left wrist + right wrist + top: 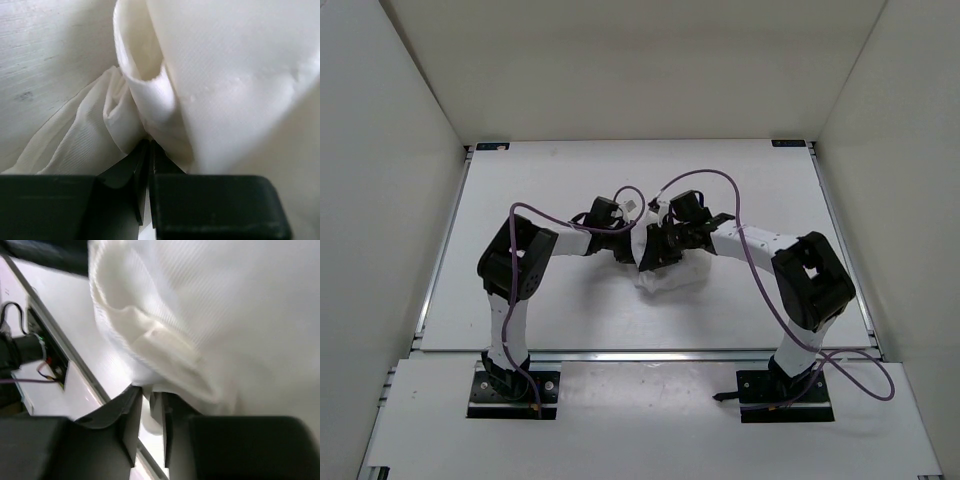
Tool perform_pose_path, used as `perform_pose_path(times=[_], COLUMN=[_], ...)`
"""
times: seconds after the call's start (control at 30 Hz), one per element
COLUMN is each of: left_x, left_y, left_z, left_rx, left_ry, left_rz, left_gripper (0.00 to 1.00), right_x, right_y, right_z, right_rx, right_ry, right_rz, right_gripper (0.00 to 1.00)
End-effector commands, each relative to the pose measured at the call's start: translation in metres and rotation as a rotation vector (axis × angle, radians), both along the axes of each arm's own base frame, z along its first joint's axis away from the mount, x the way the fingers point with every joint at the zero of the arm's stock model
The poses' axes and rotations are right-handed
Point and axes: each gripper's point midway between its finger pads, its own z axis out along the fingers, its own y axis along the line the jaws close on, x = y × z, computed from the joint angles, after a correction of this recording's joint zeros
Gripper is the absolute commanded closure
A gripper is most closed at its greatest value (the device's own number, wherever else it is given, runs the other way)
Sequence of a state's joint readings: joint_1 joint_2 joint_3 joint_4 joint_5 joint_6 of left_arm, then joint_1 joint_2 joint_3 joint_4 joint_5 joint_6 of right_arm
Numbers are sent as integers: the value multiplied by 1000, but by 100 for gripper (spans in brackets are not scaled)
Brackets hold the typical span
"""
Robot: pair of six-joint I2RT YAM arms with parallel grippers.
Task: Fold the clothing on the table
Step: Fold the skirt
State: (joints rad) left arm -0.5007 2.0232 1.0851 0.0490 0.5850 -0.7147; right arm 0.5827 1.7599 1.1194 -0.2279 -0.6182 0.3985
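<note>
From above, both arms reach in toward the middle of the table (520,300), and the clothing (672,272) sits bunched in a small white heap just right of centre in the frame, directly under and in front of the two wrists. The right gripper (656,250) is on top of the heap, at its upper left edge; the left gripper (623,246) meets it from the left, so the two sit almost side by side, the cloth lying to the lower right of both. In the left wrist view the left gripper (148,150) has its jaws nearly together with a thin fold of the clothing (230,80) pinched between them, and the fabric rises up and away toward the top right of that frame. In the right wrist view the right gripper (146,396) shows a narrow gap, cloth (210,310) hanging just above the tips; whether it grips that edge or has just let go I cannot tell. The heap has no clear long axis as it lies, more of a crumpled lump. The fabric looks thin, soft, plain white, with a fine weave and a thicker hemmed edge curling through both close views. My guess is the next move depends on drawing the two grasp points apart.
</note>
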Motion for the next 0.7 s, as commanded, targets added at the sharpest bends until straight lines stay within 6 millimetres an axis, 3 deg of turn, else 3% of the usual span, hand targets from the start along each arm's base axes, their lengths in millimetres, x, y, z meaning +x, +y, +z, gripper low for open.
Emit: perform_pose_path(times=[0.0, 0.07, 0.17, 0.33, 0.4, 0.47, 0.53, 0.6, 0.67], left_x=[-7, -6, -3, 13, 17, 27, 32, 42, 49], left_y=[19, 21, 23, 34, 37, 48, 56, 66, 76], left_z=[-13, -9, -3, 24, 36, 58, 77, 106, 122], left_rx=[74, 67, 58, 29, 22, 1, -52, -103, -92], left_ry=[20, 15, 7, -52, -78, -122, -147, -206, -254], left_rz=[20, 23, 28, 65, 69, 102, 144, 193, 225], left_gripper=[94, 93, 92, 88, 77, 64, 54, 46, 38], right_x=[-7, -5, 0, 29, 38, 50, 57, 57, 54], right_y=[-6, -4, -5, -11, -20, -39, -61, -78, -90], right_z=[-10, -8, 2, 87, 129, 146, 142, 126, 106], right_rx=[-7, 12, 34, 134, 170, 157, 133, 108, 99], right_ry=[31, 11, -3, -188, -297, -359, -368, -320, -252], right_rz=[-2, 7, 2, -64, -102, -168, -215, -242, -253], right_gripper=[80, 68, 65, 60, 53, 54, 57, 77, 87])
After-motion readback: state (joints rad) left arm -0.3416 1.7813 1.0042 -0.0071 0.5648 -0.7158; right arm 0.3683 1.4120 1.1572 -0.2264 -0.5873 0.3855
